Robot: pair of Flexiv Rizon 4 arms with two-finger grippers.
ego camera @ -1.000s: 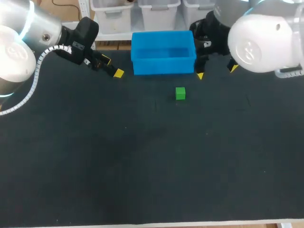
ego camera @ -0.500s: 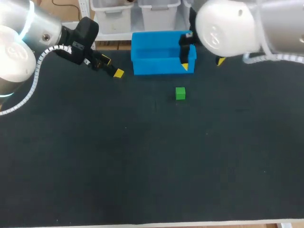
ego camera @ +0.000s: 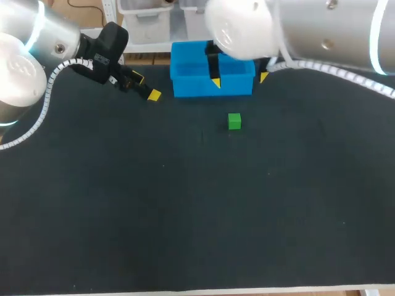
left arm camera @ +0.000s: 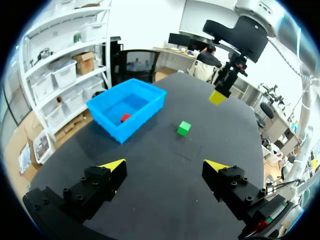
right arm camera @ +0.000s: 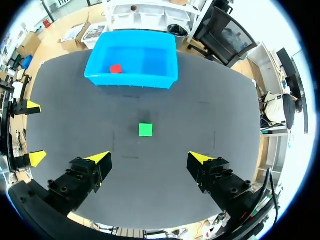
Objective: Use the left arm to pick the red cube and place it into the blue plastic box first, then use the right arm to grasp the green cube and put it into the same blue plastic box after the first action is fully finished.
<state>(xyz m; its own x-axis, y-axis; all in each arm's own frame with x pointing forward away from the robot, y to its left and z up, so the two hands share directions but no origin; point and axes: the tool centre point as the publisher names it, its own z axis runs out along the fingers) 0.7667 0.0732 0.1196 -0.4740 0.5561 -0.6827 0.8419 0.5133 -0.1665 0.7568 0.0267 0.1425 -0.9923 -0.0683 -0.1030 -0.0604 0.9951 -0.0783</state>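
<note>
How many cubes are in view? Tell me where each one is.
2: a red cube inside the blue box, a green cube on the table before it.

Robotics lab, left arm (ego camera: pixel 37 49) and right arm (ego camera: pixel 321 31) hanging over a black-topped table (ego camera: pixel 185 216) at its far side, white cable conduit (ego camera: pixel 48 92) running along each.
</note>
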